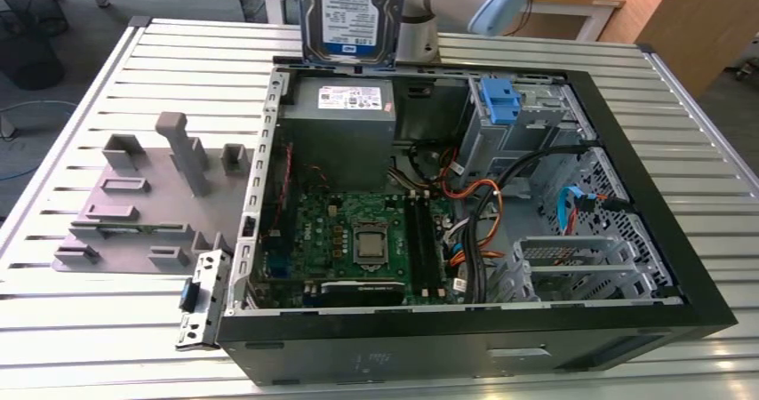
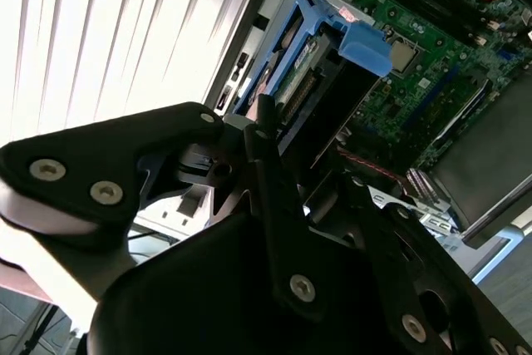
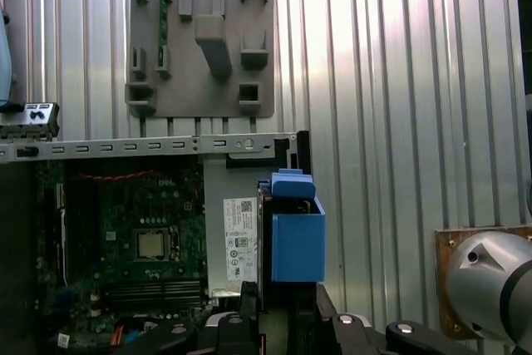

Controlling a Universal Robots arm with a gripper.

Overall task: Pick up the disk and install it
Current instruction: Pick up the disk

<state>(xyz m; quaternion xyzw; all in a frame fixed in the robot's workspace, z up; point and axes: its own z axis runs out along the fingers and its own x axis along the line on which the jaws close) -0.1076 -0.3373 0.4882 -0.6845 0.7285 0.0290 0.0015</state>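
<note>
Carry step: pincer [image 2: 299,151] clamped on the disk [image 1: 352,13], held upright above the open computer case [image 1: 650,182]; not yet seated, needs bay alignment.

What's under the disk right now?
The disk hangs upright over the far edge of the open case. In the first wrist view, the grey power supply shows below it, off to one side. The spot directly beneath is covered by the disk itself.
</note>
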